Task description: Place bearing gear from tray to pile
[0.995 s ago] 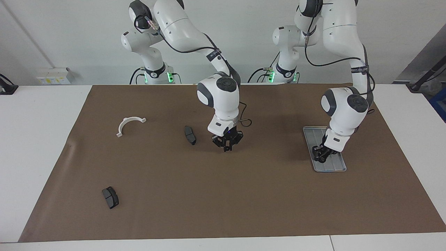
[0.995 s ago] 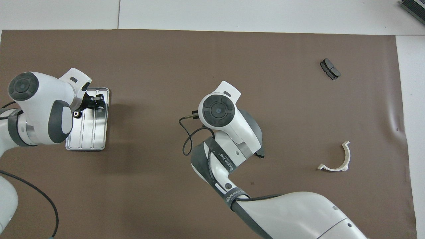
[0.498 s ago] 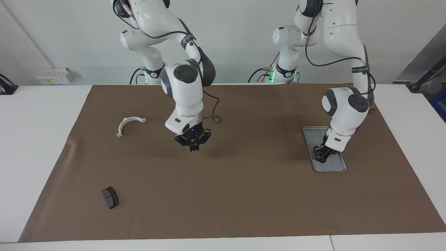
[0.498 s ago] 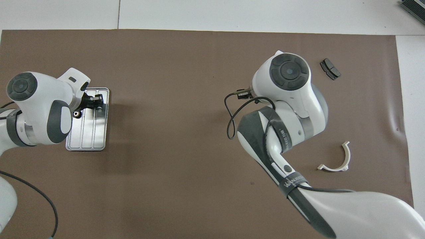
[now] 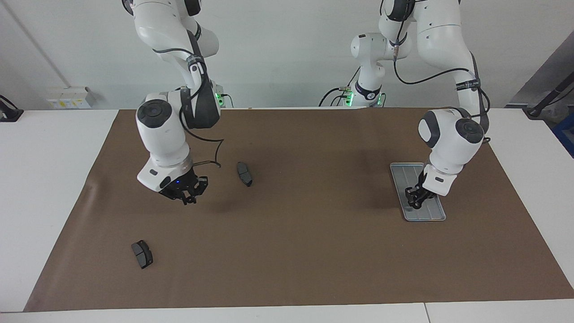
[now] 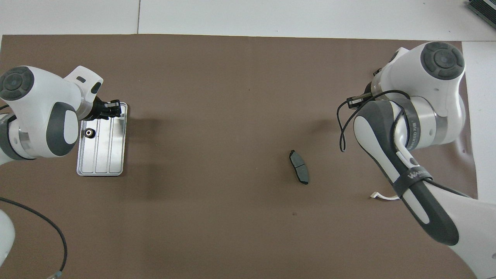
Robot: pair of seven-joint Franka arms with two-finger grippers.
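One bearing gear (image 6: 89, 132) is sitting in an outer groove of the tray (image 6: 101, 162), about halfway along its length, not yet moved toward the pile. The left gripper (image 5: 415, 200) is hanging just over the tray's end farther from the robots, a little higher than a second ago. It has been closing during that second, but I cannot tell whether it is pinching anything. The bigger change is well apart from the tray. The right gripper (image 5: 184, 198), partly open and most likely holding something, is sweeping from over the middle of the mat out toward the right arm's end. It is now hovering high over the pile area, with one brake pad (image 5: 245, 174) on its tray side and a second brake pad (image 5: 142, 254) lying farther from the tray again. Its arm is hiding most of the white bracket (image 6: 381, 197). I judge a carry to the pile is underway while the left gripper is working the tray.
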